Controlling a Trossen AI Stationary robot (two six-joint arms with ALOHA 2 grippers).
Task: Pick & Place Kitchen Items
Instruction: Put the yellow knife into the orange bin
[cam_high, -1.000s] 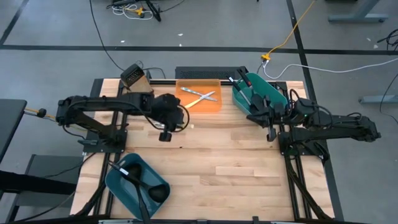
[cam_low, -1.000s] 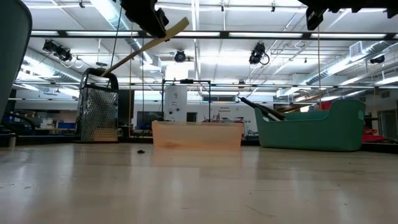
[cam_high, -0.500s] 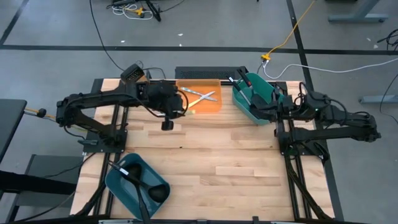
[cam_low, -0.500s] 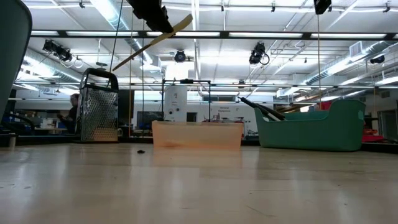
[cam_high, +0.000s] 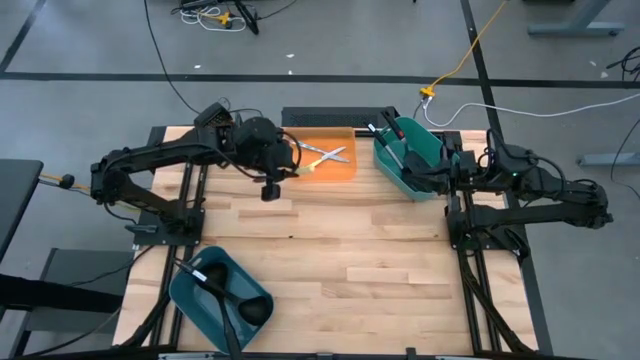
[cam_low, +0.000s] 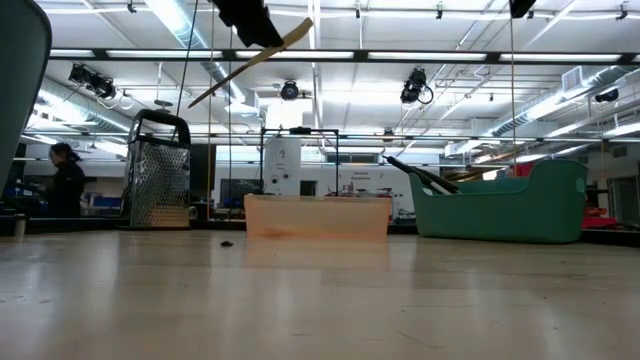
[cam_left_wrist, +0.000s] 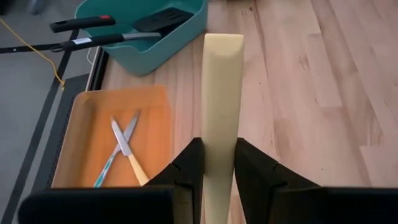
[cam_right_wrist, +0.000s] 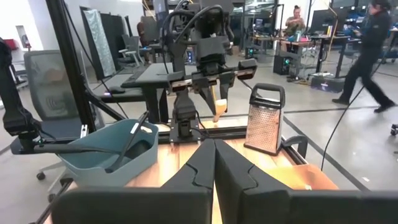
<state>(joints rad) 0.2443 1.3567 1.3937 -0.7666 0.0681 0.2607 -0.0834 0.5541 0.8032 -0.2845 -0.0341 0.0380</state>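
One pale yellow spatula (cam_left_wrist: 222, 93), flat and square-ended, is clamped between the left gripper (cam_left_wrist: 217, 163) fingers, held in the air beside the orange tray (cam_high: 338, 168). Two crossed silver utensils (cam_left_wrist: 121, 146) lie in the tray. The right gripper (cam_right_wrist: 214, 163), fingers together, holds nothing near the teal bin (cam_high: 428, 152). The wood-plank table (cam_high: 350, 260) also carries a metal grater (cam_low: 158, 172) and a second bin (cam_high: 190, 295). People stand in the workshop beyond.
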